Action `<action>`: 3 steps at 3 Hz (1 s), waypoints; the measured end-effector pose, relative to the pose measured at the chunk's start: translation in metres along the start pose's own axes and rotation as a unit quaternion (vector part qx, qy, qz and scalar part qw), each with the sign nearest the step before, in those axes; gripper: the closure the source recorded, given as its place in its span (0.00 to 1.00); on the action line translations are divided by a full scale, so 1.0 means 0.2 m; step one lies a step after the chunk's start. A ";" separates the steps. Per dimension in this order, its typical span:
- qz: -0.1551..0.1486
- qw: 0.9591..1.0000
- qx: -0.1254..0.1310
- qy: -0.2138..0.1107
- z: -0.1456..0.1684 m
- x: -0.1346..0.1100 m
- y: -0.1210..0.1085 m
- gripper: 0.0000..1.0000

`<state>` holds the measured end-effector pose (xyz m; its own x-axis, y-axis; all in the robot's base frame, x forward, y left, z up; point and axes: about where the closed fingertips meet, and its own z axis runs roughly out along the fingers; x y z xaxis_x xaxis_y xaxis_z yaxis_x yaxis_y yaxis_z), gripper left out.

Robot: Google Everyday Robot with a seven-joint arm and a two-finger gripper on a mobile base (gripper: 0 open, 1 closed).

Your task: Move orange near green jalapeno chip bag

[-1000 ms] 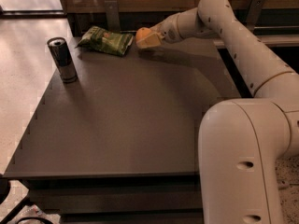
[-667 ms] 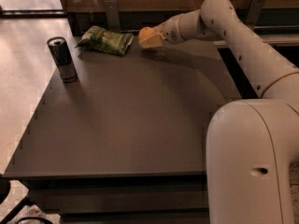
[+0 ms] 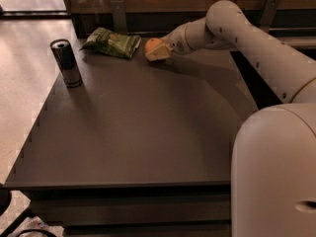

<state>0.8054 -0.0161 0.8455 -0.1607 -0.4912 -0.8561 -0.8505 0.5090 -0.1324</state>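
Note:
The orange point(image 3: 152, 45) is at the far side of the table, held between the pale fingers of my gripper point(image 3: 157, 51), which reaches in from the right. The gripper is shut on the orange, low over the tabletop. The green jalapeno chip bag point(image 3: 111, 42) lies flat just left of the orange, a small gap apart. My arm point(image 3: 232, 26) stretches across the back right of the table.
A tall dark drink can point(image 3: 66, 62) stands near the table's left edge, in front of and left of the bag. The dark table point(image 3: 138, 132) spreads toward the camera. A wooden wall with metal brackets point(image 3: 118, 14) runs behind it. The robot's body point(image 3: 276, 172) fills the lower right.
The gripper with the orange rose slightly, then came down and a little left, closer to the chip bag and the tabletop. The bag and can have not moved.

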 end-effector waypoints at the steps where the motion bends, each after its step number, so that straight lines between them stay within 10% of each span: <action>1: 0.003 1.000 -0.018 0.016 0.07 0.04 0.07 1.00; 3: 0.004 1.000 -0.022 0.016 0.09 0.04 0.08 0.58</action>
<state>0.7988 0.0013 0.8281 -0.1822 -0.5104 -0.8404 -0.8700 0.4820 -0.1041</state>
